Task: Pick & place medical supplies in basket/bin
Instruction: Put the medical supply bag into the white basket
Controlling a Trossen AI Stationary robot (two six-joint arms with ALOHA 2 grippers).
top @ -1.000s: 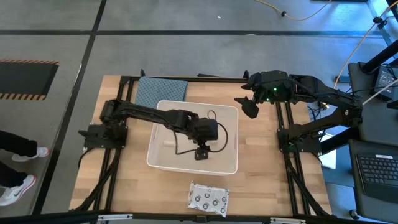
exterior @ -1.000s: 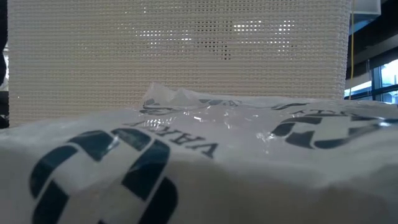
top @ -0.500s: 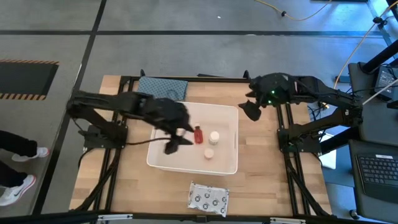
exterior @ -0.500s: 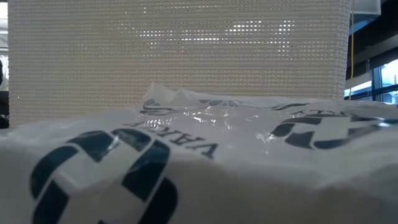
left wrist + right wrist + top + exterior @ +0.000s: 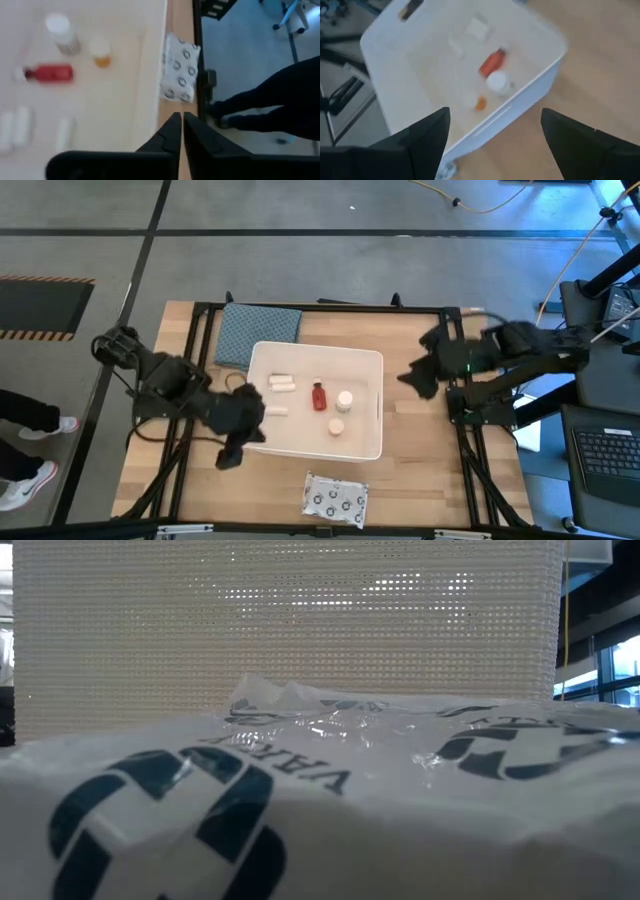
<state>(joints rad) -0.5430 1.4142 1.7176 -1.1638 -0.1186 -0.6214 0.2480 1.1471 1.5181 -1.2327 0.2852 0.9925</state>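
The white bin (image 5: pixel 372 442) stands mid-table. In it lie white tubes (image 5: pixel 280 384), a red bottle (image 5: pixel 319 396) and two small white-capped bottles (image 5: pixel 344 399); the wrist views show them too, red bottle (image 5: pixel 50 74) and red bottle (image 5: pixel 492 62). A silvery packet with dark dots (image 5: pixel 335 499) lies flat on the table near the front edge and fills the low view's foreground (image 5: pixel 300 800). My left gripper (image 5: pixel 232 450) hangs shut and empty at the bin's near left corner, shut fingers (image 5: pixel 180 125). My right gripper (image 5: pixel 415 375) hangs open to the right of the bin, open fingers (image 5: pixel 495 135).
A blue-grey folded cloth (image 5: pixel 258 332) lies behind the bin's far left corner. A person's legs show past the table's left edge (image 5: pixel 25 420) and in the left wrist view (image 5: pixel 270 105). A laptop (image 5: pixel 605 450) sits off to the right. Bare wood lies right of the bin.
My left gripper has drawn out of the bin, rising and swinging toward the table's left near side; the supplies that its arm covered now show. My right gripper has shifted a little toward the near edge and rolled, still open.
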